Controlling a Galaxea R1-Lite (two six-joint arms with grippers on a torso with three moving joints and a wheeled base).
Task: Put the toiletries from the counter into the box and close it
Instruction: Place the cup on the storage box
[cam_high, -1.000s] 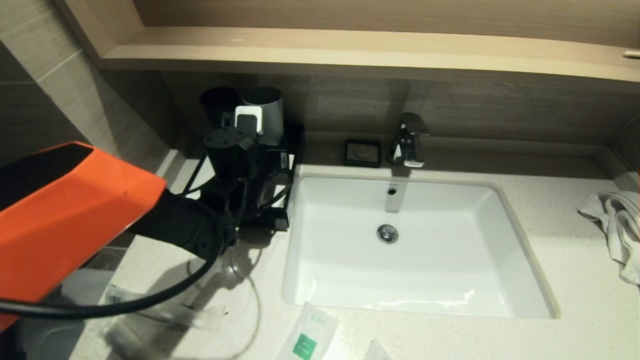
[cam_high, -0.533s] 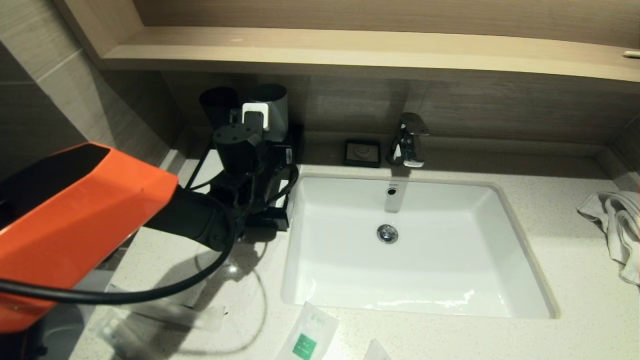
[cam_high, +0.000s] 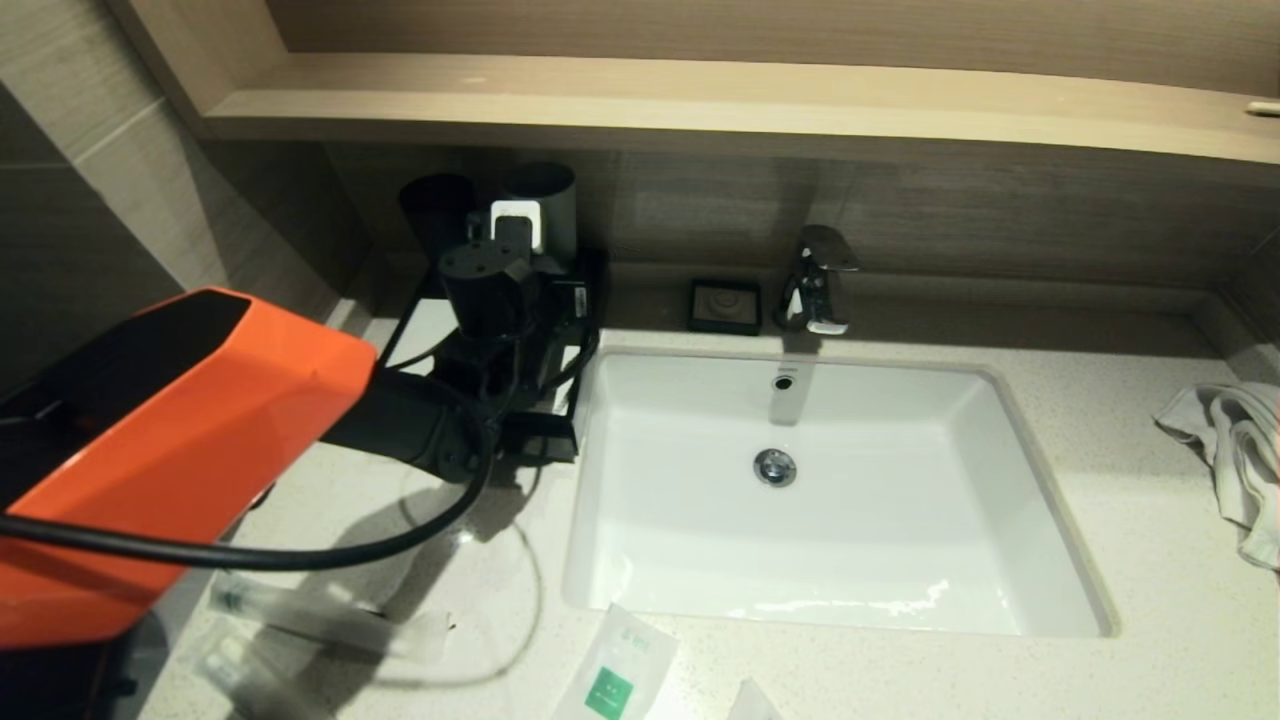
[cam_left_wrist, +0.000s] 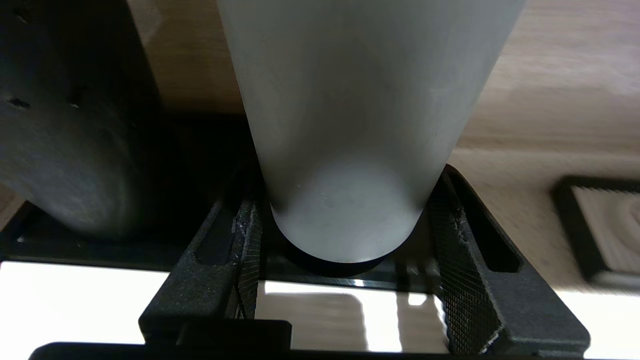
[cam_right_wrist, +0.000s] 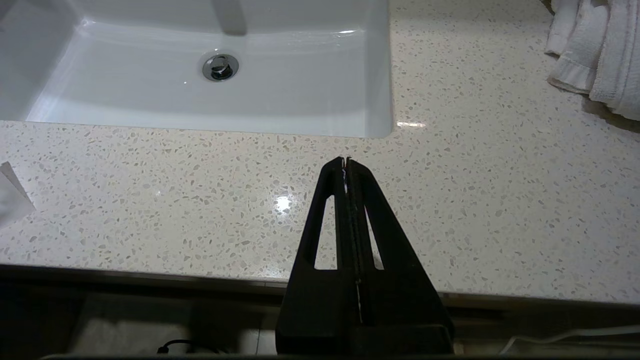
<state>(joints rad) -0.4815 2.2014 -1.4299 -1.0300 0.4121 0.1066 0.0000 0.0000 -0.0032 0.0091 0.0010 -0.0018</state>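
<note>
While my left gripper (cam_left_wrist: 340, 300), closed, holds the grey cylindrical cup (cam_left_wrist: 350, 125) behind the white sink (cam_high: 830, 490), I should set it down and let go. Right gripper (cam_right_wrist: 346, 165) parked, closed, empty.

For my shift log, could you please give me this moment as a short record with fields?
left end effector: closed on the grey cup at the back left of the counter
grey cup: upright, beside a black cup
right end effector: shut, empty, above the counter's front edge
packets: lying on the counter in front of the sink
towel: bunched at the counter's right end
box: not identifiable
</note>
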